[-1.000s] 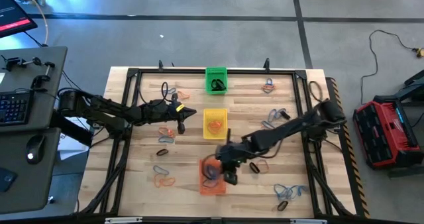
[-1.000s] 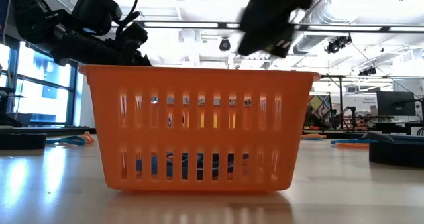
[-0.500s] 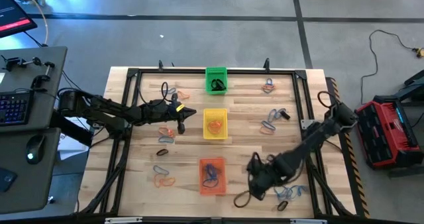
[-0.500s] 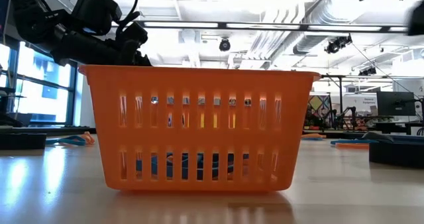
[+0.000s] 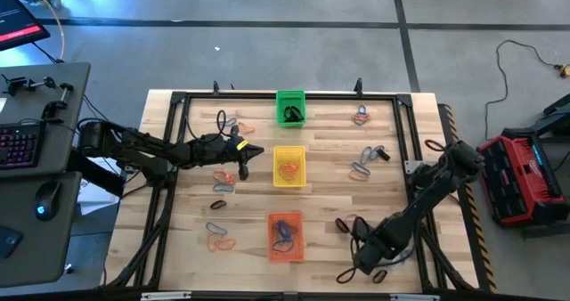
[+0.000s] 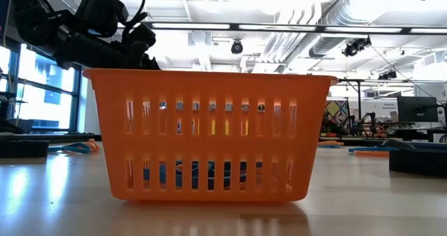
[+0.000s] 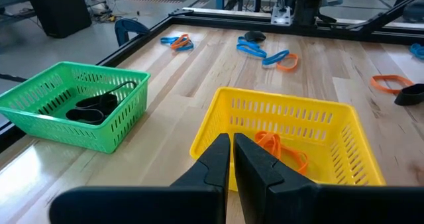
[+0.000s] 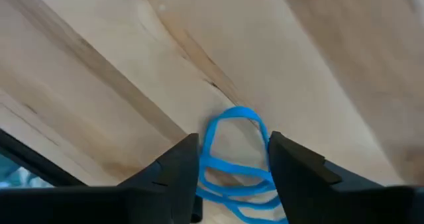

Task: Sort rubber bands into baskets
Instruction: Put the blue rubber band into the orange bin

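Since the earlier frames the right arm has swung away from above the orange basket (image 5: 285, 237) and down to the bench's near right corner, while the left arm has not shifted.

Progress: partly done. The green basket (image 5: 290, 107) holds black bands, the yellow basket (image 5: 289, 166) holds orange bands (image 7: 281, 148), and the orange basket shows blue bands through its slots in the low view. Still loose on the bench (image 5: 325, 203): a group beside the left hand, two groups near the left front, a group at the far right, another at mid right, and a blue cluster at the near right corner. By my estimate well under half the work is complete.

Right hand (image 8: 233, 164): fingers part open, one on each side of a blue rubber band (image 8: 233, 144) lying flat on the wood; nothing is gripped yet. The loop is a stretched oval. Its long axis runs along the line of the fingers, the closed end pointing forward away from the wrist, with more blue loops overlapping it near the fingers' roots.

Left hand (image 7: 232, 156): fingers pressed together with nothing visible between them, hovering just beside the yellow basket, on the green basket's side, waiting.
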